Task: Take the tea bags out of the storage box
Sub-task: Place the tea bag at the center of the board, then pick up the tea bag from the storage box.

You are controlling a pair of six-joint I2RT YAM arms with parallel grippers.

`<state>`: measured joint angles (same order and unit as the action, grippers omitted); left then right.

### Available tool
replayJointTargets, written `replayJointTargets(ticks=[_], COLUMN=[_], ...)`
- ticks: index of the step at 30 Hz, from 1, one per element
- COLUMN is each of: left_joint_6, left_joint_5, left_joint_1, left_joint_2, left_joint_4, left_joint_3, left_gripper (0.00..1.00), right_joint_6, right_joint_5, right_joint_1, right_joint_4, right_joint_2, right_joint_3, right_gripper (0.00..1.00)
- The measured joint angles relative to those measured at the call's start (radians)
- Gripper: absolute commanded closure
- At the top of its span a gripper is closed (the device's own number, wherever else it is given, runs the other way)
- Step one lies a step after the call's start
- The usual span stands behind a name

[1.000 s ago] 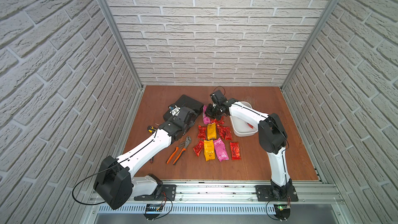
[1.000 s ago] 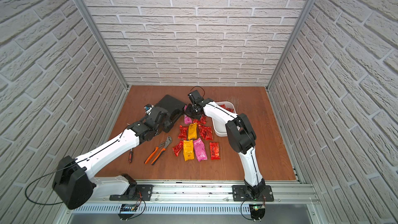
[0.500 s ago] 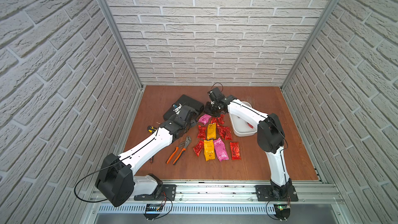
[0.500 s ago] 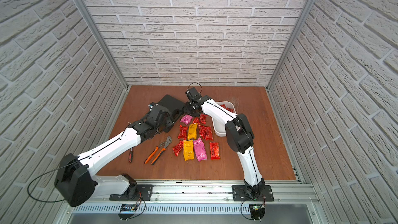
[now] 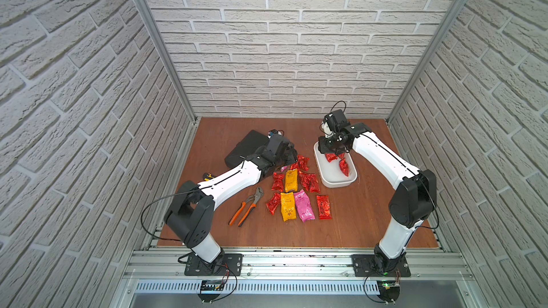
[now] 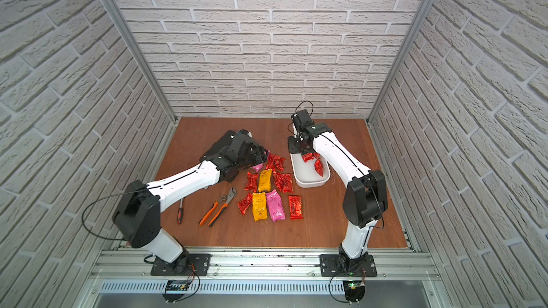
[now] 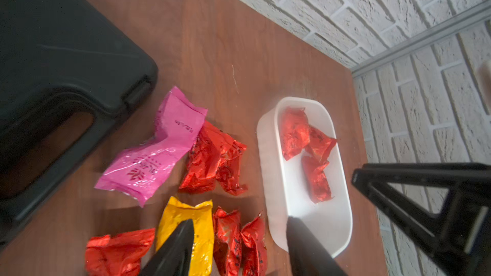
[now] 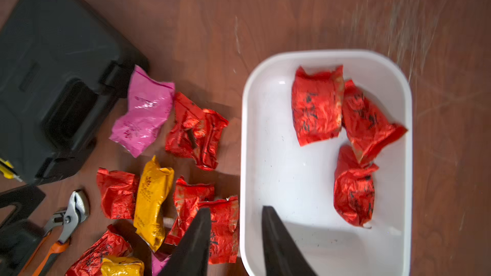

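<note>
Nearest to you on the wooden table point(image 5: 370, 217) lie the orange-handled pliers point(image 5: 246, 206) and, on their left, a small screwdriver point(image 6: 179, 211). Just to the right of the pliers you see the first row of tea bags point(image 5: 287, 206): one red, one yellow, one pink point(image 5: 304, 205) and, a little apart, one more red point(image 5: 323, 207). Behind it is a second row: a red one, a yellow one point(image 5: 291, 180) and two red ones that touch each other. Farther again, two crumpled red ones point(image 7: 212, 160) lie together. A second pink one point(image 7: 156, 150) lies beside them, near the handle of the black tool case point(image 5: 246, 146).

The storage box point(image 5: 339, 185) stands on the table to the right of these rows, just beside them. Three red bags point(image 8: 316, 104) are inside it, two in its far half and one about the middle, touching one another.

The left gripper point(image 7: 240, 220) hangs above the farther bags on the table. Its fingers point(image 7: 175, 245) are well apart and nothing is between them. The right gripper point(image 8: 236, 208) hangs above the far end of the box, over its left rim. Its fingers point(image 8: 276, 240) are also apart and hold nothing.
</note>
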<state>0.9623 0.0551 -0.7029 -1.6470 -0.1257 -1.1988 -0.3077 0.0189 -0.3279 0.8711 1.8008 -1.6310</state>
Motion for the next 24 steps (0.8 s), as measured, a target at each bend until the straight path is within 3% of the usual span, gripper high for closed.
replayJointTargets(ticks=[12, 24], left_joint_6=[0.018, 0.016], left_joint_5=[-0.140, -0.145], left_joint_1=[-0.060, -0.064], left_joint_2=[-0.304, -0.519], left_joint_4=[0.077, -0.120], left_joint_3=[-0.232, -0.489], left_gripper=[0.39, 0.41], right_joint_6=[0.062, 0.085], right_joint_5=[-0.013, -0.029], right_joint_1=[0.156, 0.193], right_joint_4=[-0.003, -0.023], right_joint_2=[0.122, 0.338], right_joint_3=[-0.008, -0.169], right_gripper=[0.49, 0.49])
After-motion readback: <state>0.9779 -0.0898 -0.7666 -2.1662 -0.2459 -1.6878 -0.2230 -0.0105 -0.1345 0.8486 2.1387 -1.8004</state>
